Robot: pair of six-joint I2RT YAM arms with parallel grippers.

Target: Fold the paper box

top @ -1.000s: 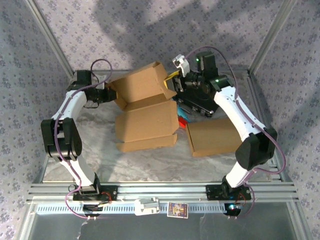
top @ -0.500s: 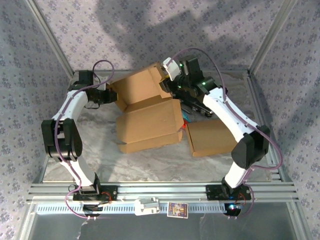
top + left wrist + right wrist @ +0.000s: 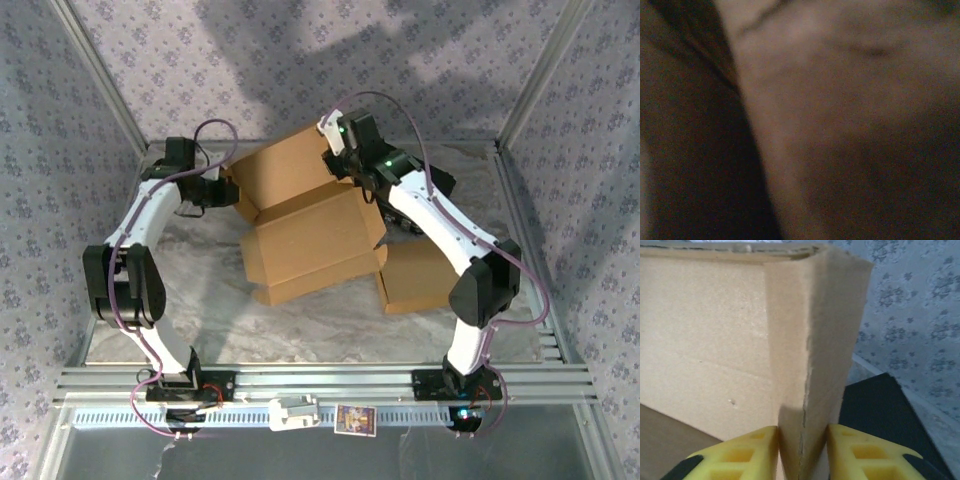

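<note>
The paper box [image 3: 312, 228] was matt brown cardboard, and its cut edge looked rough and fibrous in the right wrist view. The right gripper [image 3: 802, 452] had fingers [image 3: 747, 452] of matt yellow moulded plastic. The table [image 3: 200, 300] looked like smooth, grey-veined marble. At six o'clock, the rail [image 3: 320, 380] was ribbed bare metal.

Cardboard boxes, two counted: open box [image 3: 315, 245], closed box [image 3: 425, 278] just right of it. Hands, two counted: left hand [image 3: 228, 191] at open box's left edge, right hand [image 3: 802, 442] at its raised flap. One black object [image 3: 875, 415] noted, right of open box. One card [image 3: 355, 419] noted, nearer than open box.
</note>
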